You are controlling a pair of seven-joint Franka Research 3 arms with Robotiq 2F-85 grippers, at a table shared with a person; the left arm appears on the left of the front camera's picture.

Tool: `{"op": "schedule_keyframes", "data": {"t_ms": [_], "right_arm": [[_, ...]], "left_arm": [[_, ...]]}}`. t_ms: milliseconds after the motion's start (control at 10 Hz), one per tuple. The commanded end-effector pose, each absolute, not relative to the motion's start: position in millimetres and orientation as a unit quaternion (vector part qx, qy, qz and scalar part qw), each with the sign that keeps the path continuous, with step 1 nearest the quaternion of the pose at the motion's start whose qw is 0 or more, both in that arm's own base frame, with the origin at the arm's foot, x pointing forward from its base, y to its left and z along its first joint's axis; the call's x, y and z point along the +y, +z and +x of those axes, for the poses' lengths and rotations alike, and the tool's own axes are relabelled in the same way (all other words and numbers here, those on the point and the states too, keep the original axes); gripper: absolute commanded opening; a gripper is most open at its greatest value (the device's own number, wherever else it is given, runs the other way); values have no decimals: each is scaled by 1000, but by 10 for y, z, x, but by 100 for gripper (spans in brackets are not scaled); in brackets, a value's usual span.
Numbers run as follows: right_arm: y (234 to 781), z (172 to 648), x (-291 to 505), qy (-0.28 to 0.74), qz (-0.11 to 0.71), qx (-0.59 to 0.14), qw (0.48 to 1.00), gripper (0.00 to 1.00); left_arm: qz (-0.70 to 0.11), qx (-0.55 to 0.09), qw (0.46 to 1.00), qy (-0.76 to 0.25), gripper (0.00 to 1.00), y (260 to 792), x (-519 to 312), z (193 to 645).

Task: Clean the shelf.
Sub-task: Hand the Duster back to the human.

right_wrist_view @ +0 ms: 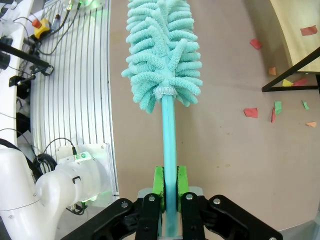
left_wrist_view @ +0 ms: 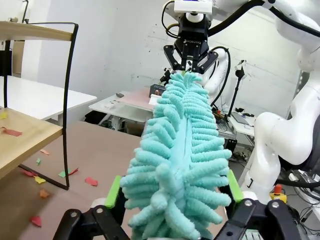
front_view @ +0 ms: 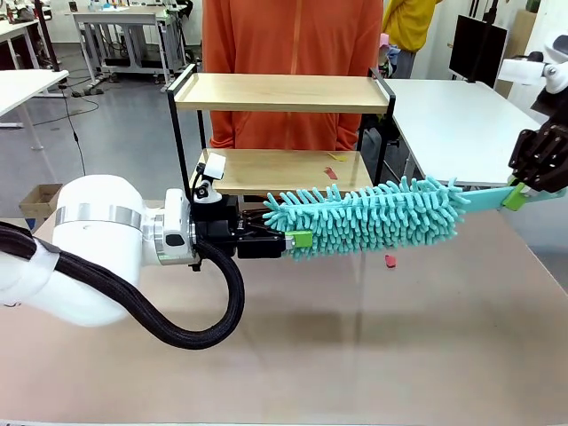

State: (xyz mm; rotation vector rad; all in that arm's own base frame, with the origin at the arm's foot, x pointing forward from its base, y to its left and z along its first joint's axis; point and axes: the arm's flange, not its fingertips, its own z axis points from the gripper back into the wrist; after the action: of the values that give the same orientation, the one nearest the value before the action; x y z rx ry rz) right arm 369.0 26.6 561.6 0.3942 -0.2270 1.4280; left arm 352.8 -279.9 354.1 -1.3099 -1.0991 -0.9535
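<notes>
"ROBOTIQ" faintly legible on the right gripper point(left_wrist_view: 187, 65) seen far off in the left wrist view. Right gripper's green pads point(right_wrist_view: 159, 181) pinched on the teal handle of the fluffy teal duster point(front_view: 368, 216), held level above the table point(front_view: 426, 337); left gripper point(front_view: 297, 240) spread wide around the duster's fluffy end, pads point(left_wrist_view: 113, 191) at either side, firm contact impossible to tell. Shelf point(front_view: 282, 93) at the table's far edge before a person in orange point(front_view: 293, 53), with paper scraps point(right_wrist_view: 251, 112) on its lower board and on the table nearby
</notes>
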Motion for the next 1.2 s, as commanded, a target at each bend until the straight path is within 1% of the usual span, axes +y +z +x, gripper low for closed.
{"op": "schedule_keyframes", "data": {"t_ms": [0,100,200,300,400,900,1100], "right_arm": [[5634,3677,272,649,188,-114,729,13],[5634,3677,272,649,188,-114,729,13],[5634,3677,272,649,188,-114,729,13],[5634,3677,272,649,188,-114,729,13],[5634,3677,272,649,188,-114,729,13],[5634,3677,272,649,188,-114,729,13],[5634,3677,272,649,188,-114,729,13]], "left_arm": [[-562,-473,560,-382,40,3557,-2808,3538],[-562,-474,560,-383,0,3560,-2801,3541],[-564,-474,560,-379,38,3565,-2799,3544],[-564,-473,560,-380,24,3566,-2800,3540],[-567,-471,558,-381,0,3566,-2797,3532],[-573,-472,545,-389,0,3625,-2714,3504],[-577,-472,550,-375,0,3601,-2666,3530]]}}
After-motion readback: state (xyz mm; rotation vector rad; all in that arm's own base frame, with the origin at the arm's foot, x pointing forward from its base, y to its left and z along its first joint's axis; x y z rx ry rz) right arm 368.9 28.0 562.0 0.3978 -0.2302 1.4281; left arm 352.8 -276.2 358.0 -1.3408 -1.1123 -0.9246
